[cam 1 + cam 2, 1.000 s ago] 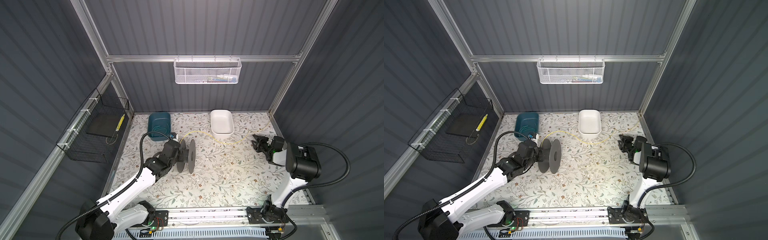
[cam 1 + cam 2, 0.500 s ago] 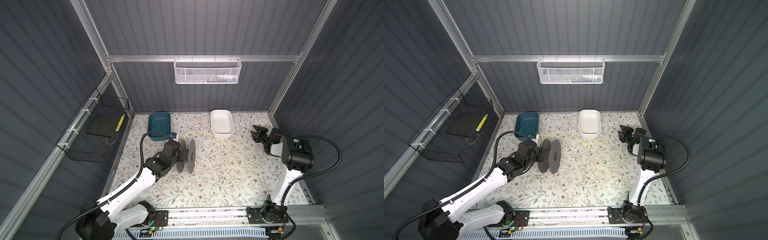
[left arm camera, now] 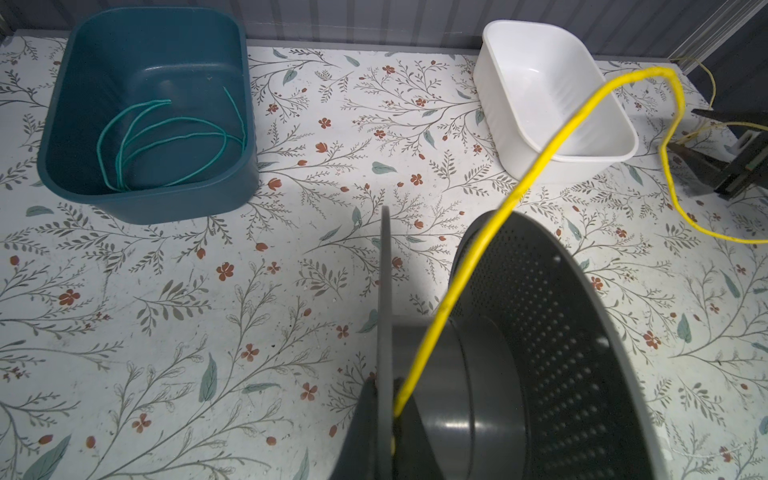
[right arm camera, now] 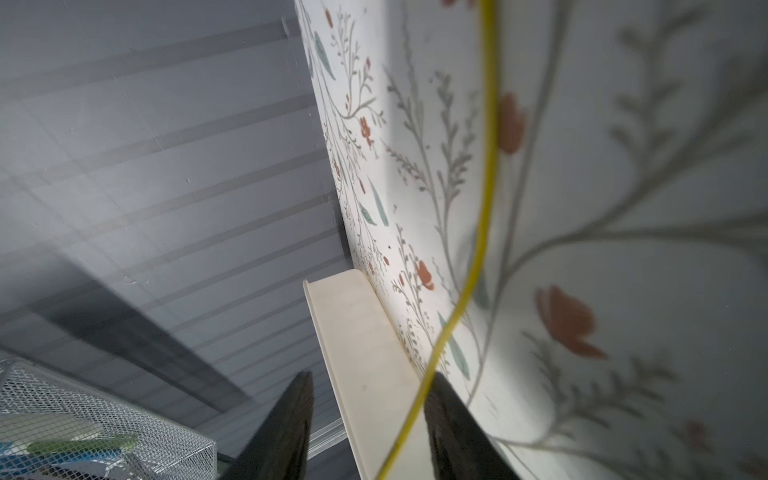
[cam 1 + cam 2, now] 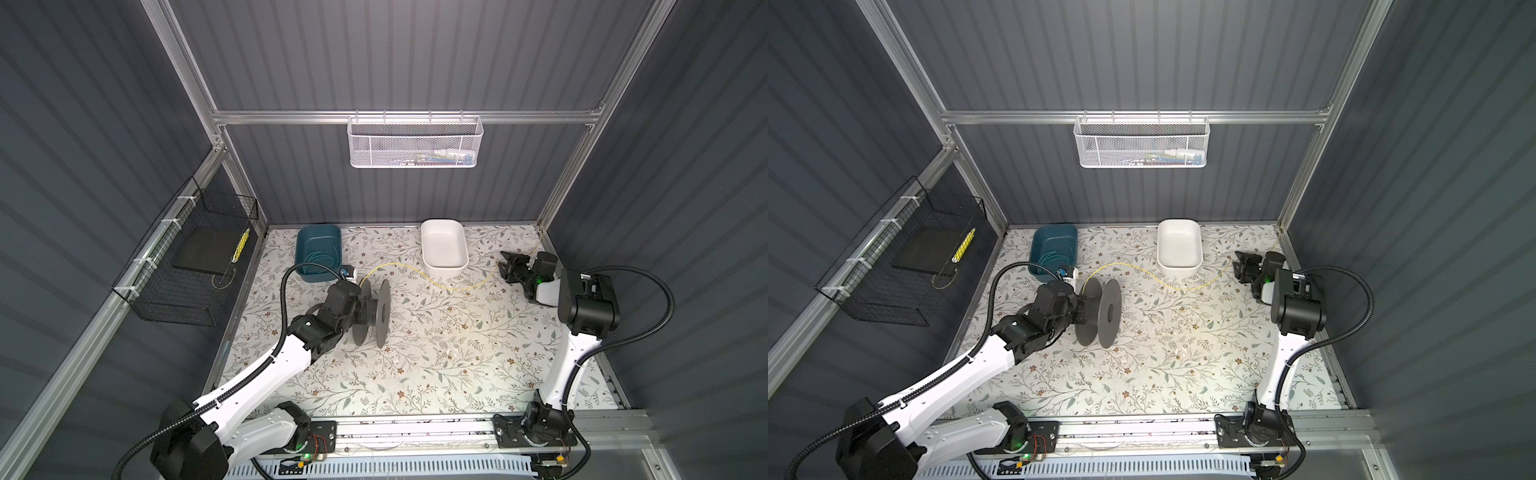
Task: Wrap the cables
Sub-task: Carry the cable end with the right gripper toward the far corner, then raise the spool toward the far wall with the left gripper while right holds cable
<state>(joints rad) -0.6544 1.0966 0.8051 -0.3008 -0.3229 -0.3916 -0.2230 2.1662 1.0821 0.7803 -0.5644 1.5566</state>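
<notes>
Spool (image 5: 380, 311) before left bin (image 5: 319, 227); cable (image 5: 453, 287) runs rightward before right bin (image 5: 446, 269).

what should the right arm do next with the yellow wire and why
Probably close the right pincer on the wire: its jaws stand apart with the wire running between them, while the left pincer holds the spool.

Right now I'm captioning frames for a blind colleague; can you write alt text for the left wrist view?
A yellow cable rises from a dark grey spool in the foreground and arcs over the floral table toward the open right gripper. Behind stand a white bin and a teal bin holding loops of green wire.
</notes>
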